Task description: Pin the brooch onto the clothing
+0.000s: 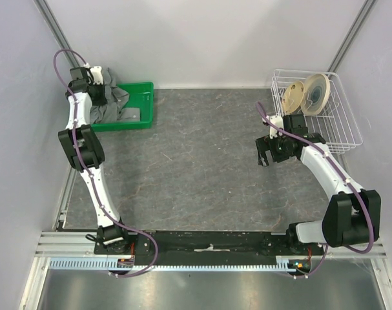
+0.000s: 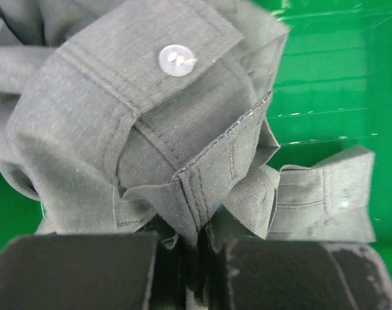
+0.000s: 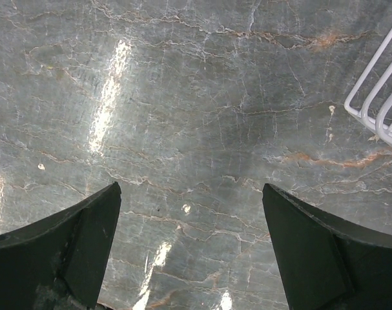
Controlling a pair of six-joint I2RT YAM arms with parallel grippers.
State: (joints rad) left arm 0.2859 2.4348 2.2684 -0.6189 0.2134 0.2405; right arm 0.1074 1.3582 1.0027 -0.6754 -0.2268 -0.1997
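Note:
The grey shirt (image 1: 115, 108) lies bunched in a green bin (image 1: 143, 104) at the back left. My left gripper (image 1: 104, 97) is over the bin and shut on a fold of the shirt. In the left wrist view the fabric (image 2: 150, 123) with a white button (image 2: 177, 60) is pinched between my fingers (image 2: 86, 271). My right gripper (image 1: 265, 155) is open and empty above the bare table on the right; its fingertips (image 3: 86, 226) stand wide apart. The brooch is not in view.
A white wire basket (image 1: 341, 123) at the back right holds round tan discs (image 1: 309, 93); its corner shows in the right wrist view (image 3: 376, 97). The grey marbled table (image 1: 196, 161) lies between the arms. Walls close in at left and right.

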